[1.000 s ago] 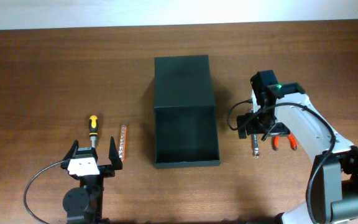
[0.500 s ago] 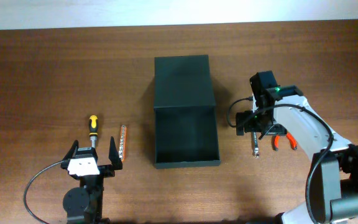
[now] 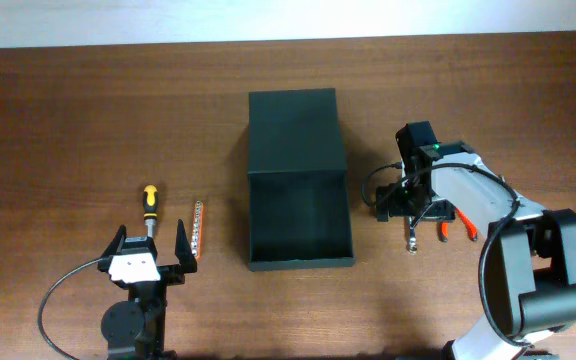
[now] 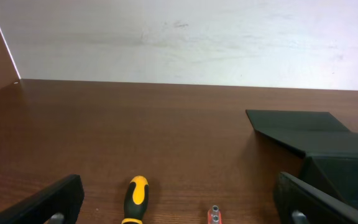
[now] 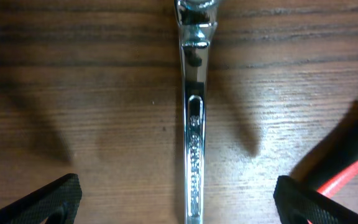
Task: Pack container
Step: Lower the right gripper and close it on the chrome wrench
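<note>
Two grippers: left gripper (image 3: 151,240) near the front edge, black fingers spread wide with nothing between them; right gripper (image 3: 411,212) right of the container (image 3: 298,215), fingers likewise wide, straddling a chrome tool (image 5: 194,137) without touching it.
Table (image 3: 88,110): dark brown wood with visible grain.
Container: centre of the table, matte dark green-black, rectangular; the flap lid (image 3: 295,130) is folded back on the far side; the open tray is empty.
Screwdriver (image 3: 150,205): yellow-and-black handle, on the table just ahead of the left fingers.
Bit strip (image 3: 197,232): narrow orange holder with a row of small silver pieces, beside the screwdriver.
Chrome tool: slim mirror-bright bar with a slotted recess along its shaft, flat on the wood.
Pliers (image 3: 458,228): red-orange grips, just right of the chrome tool.
Overhead only: all items together, and the container's bare interior.
Left wrist only: the lid as a low dark wedge before a white wall (image 4: 179,37).
Right wrist only: the chrome tool's slot and the fine grain; its head is cut off by the frame edge.
</note>
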Available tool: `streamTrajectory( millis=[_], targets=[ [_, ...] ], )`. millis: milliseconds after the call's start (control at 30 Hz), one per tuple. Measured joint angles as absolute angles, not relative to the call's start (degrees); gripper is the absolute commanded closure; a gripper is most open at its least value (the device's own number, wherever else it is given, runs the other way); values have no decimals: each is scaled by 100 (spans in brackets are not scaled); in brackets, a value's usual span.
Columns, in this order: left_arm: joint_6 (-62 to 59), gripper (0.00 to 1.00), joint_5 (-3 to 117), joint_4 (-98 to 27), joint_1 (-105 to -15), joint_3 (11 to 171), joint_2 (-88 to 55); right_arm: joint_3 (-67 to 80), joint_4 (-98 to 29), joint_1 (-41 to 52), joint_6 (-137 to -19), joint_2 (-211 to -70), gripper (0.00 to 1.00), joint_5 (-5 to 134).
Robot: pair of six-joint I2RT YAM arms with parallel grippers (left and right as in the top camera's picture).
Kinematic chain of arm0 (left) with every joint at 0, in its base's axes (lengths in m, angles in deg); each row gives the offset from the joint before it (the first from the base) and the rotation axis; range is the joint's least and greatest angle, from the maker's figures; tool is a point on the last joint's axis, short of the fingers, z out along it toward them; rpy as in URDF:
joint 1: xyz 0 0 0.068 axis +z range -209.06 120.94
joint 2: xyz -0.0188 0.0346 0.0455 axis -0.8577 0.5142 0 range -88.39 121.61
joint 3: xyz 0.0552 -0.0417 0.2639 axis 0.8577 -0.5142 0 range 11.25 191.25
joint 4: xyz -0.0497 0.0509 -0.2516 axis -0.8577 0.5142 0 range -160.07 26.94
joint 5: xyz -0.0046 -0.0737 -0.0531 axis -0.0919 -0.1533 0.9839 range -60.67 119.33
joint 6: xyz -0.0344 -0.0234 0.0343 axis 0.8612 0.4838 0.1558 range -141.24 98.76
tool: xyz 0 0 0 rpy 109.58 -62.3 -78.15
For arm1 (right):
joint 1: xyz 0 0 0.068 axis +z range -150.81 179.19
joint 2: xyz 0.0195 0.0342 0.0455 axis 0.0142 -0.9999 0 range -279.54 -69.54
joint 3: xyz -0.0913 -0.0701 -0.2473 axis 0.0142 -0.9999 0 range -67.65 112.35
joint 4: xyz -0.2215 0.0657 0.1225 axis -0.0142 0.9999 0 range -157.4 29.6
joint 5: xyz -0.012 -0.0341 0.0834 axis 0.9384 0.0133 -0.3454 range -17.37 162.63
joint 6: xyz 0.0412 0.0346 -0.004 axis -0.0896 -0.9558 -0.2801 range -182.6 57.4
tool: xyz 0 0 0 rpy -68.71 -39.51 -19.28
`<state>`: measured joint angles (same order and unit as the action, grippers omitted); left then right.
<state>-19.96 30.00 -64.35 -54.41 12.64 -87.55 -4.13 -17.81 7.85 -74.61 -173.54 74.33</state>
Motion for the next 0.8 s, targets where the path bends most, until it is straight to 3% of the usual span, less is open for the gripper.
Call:
streamTrajectory(
  millis=[800],
  targets=[
    [-1996,1,3000,-6435,-5441,1264,-8755,-413,-1928,785,-7443,-17461,1,7433]
  ],
)
